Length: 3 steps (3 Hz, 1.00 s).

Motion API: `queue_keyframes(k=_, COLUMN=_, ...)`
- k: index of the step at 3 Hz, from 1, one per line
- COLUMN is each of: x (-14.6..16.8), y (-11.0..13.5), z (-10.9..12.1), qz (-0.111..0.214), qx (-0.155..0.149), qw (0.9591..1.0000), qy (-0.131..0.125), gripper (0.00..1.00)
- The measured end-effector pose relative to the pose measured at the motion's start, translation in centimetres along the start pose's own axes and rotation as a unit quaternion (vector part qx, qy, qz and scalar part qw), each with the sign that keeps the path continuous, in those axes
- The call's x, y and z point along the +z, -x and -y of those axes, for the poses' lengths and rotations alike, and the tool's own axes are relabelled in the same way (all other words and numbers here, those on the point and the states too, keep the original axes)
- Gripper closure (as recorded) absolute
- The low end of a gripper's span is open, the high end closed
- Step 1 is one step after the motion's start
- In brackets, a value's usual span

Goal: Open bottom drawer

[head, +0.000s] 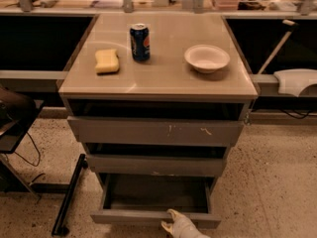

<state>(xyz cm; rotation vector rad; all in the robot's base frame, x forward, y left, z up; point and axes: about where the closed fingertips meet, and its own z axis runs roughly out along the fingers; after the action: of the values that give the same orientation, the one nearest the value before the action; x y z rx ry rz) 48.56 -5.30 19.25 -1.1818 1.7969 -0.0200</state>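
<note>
Resting against the front panel of the bottom drawer, the gripper enters from the lower edge of the view. The drawer stands pulled out at the foot of the 3-drawer cabinet, its shallow box exposed. Whether the gripper is spread or clamped, I cannot tell.
</note>
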Motion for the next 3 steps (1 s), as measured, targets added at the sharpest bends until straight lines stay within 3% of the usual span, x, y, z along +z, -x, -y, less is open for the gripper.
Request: queue_keyframes(k=3, x=-1.1, y=-0.2, z=-1.2, qz=0.004, qx=0.005, qw=1.0000, qy=-0.005, gripper=1.00)
